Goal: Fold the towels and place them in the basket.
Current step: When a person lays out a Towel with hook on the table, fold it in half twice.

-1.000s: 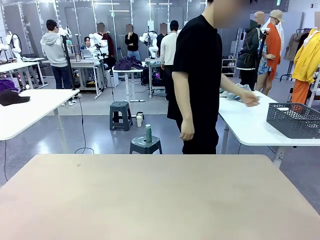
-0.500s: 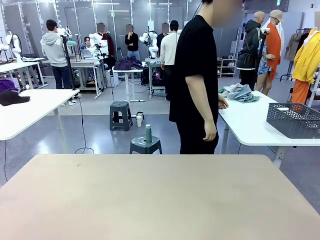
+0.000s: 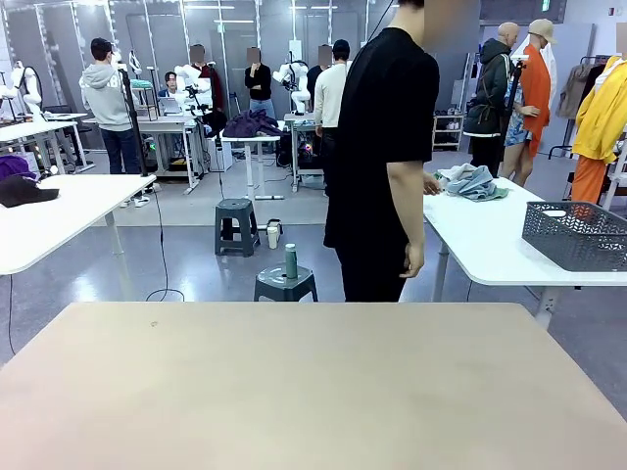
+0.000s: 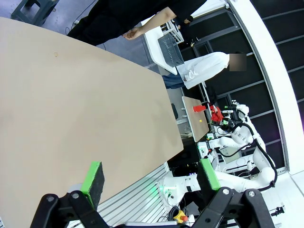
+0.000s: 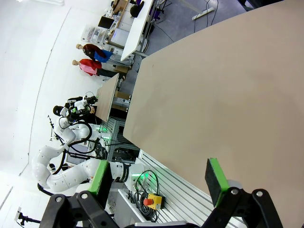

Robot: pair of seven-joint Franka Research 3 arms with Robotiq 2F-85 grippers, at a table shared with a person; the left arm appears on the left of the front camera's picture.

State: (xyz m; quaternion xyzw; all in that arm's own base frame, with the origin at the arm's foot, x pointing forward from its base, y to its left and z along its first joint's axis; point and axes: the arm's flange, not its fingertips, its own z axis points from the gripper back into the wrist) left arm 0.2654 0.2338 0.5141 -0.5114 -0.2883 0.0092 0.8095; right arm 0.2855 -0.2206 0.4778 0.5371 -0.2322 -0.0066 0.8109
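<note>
Turned further away now, the person has swung toward the white side counter at far right. One hand has drawn back from its reach to sit at a crumpled pale cloth heap with a scrap of green at its right. Those are the towels, I'd judge, though they're small in the front view. The dark grey lattice plastic basket stands on that same counter, well apart to the right, and the broad beige counter lies near.

Over to the left wrist: left jaws spread wide, green pads pinching nothing, with the basket far off past the beige edge.

Right wrist: right jaws equally spread, nothing between them.

Terry like that should be light, limp and grippy, not fragile, so pinch two corners along one edge. The front view places cloth and basket, and the wrist views add the jaws' spread.
</note>
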